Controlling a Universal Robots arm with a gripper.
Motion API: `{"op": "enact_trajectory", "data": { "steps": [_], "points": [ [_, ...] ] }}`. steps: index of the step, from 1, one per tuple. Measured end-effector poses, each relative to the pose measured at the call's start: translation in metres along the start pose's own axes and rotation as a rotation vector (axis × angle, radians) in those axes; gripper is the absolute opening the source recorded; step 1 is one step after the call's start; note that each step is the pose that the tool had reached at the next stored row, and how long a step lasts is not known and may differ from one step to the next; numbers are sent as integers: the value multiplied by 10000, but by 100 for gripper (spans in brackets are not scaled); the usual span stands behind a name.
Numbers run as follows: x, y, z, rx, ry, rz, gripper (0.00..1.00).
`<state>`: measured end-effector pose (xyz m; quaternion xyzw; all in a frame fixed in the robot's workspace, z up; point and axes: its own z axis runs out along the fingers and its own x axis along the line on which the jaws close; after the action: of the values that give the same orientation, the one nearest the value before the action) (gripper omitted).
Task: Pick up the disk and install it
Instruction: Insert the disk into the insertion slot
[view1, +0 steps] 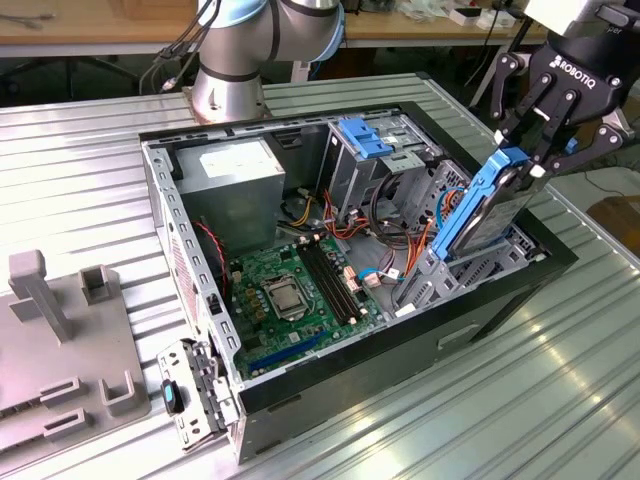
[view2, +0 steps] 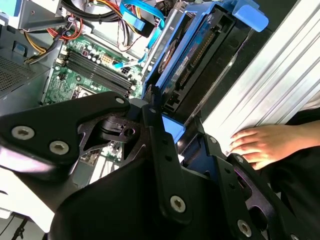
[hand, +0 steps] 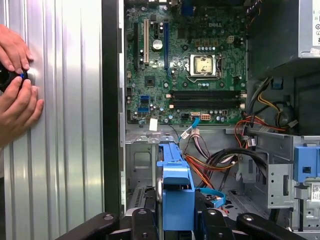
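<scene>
The gripper (view2: 172, 131) clamps the disk (view2: 197, 60) by its blue tab — a hand (view2: 260, 145) rests nearby.

Lower end of disk (view1: 490, 210) hidden inside drive cage (view1: 455, 272)

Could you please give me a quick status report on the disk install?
Pincer shut on disk, top end. Disk tilted, lower end at case bay. Person's hand on table beside case.
</scene>
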<state>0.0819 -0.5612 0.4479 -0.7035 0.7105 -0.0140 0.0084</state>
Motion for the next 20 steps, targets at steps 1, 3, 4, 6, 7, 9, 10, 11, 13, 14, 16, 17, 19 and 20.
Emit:
{"op": "enact_trajectory", "data": {
  "steps": [1,3,4,6,7,9,10,11,13,14,16,17,19,20],
  "points": [
    [1,0,6,0,-1,0,37],
    [1,1,23,0,0,0,37],
    [1,1,33,0,-1,0,37],
    [1,1,43,0,-1,0,37],
    [1,2,53,0,-1,0,37],
    [1,2,73,0,-1,0,37],
    [1,3,84,0,-1,0,37],
    [1,3,100,0,0,0,37],
    [1,3,116,0,0,0,37],
    [1,4,123,0,-1,0,37],
    [1,4,136,0,0,0,37],
    [1,4,143,0,0,0,37],
    [1,5,158,0,-1,0,37],
    [1,5,165,0,-1,0,37]
  ]
}}
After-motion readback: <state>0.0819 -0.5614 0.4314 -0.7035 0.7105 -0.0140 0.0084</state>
